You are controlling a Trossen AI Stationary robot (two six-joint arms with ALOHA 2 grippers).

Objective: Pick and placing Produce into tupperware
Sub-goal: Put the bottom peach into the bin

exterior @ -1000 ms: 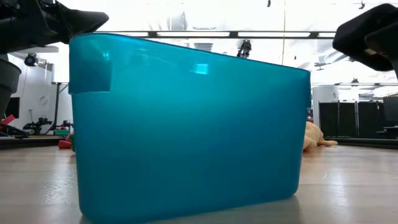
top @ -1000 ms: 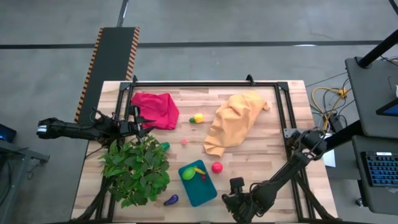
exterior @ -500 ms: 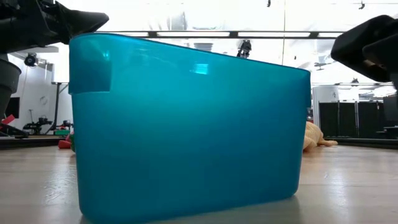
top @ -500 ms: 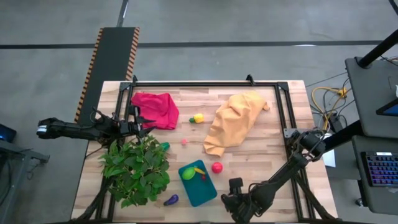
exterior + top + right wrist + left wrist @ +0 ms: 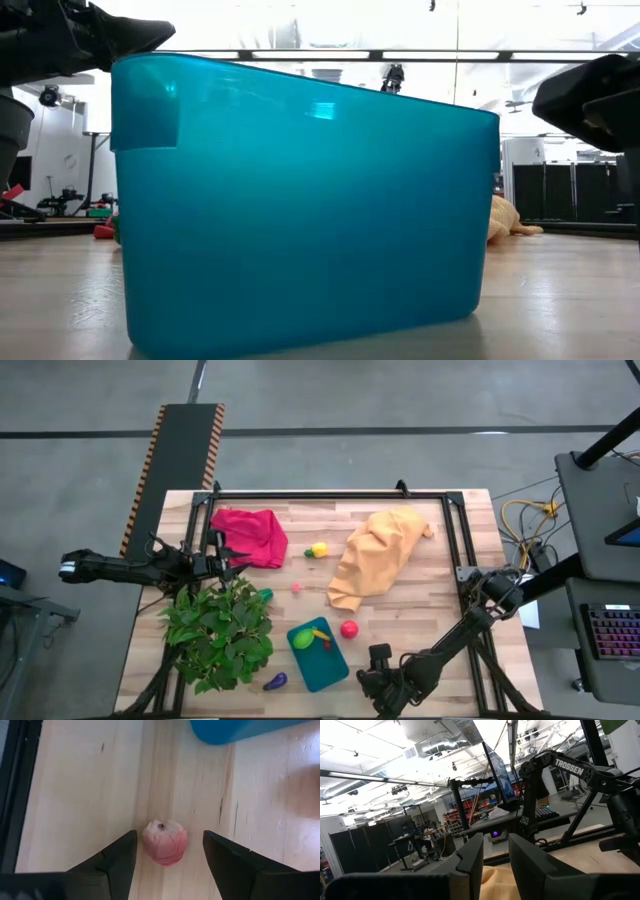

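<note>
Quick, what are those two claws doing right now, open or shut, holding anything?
Left gripper: slightly apart, holding nothing, raised at the table's left edge.
Right gripper: open around a pink toy fruit, not gripping it yet.

You see a teal-blue tupperware (image 5: 318, 655) holding green, yellow and red produce (image 5: 311, 637). A red fruit (image 5: 349, 628) and a purple piece (image 5: 275, 681) lie on pale wood table (image 5: 420, 610). The cloths: one red (image 5: 250, 535), one yellow-orange (image 5: 378, 555). The plant (image 5: 218, 632) is leafy green. A pink fruit (image 5: 165, 841) lies between dark fingers (image 5: 232, 865).
</note>
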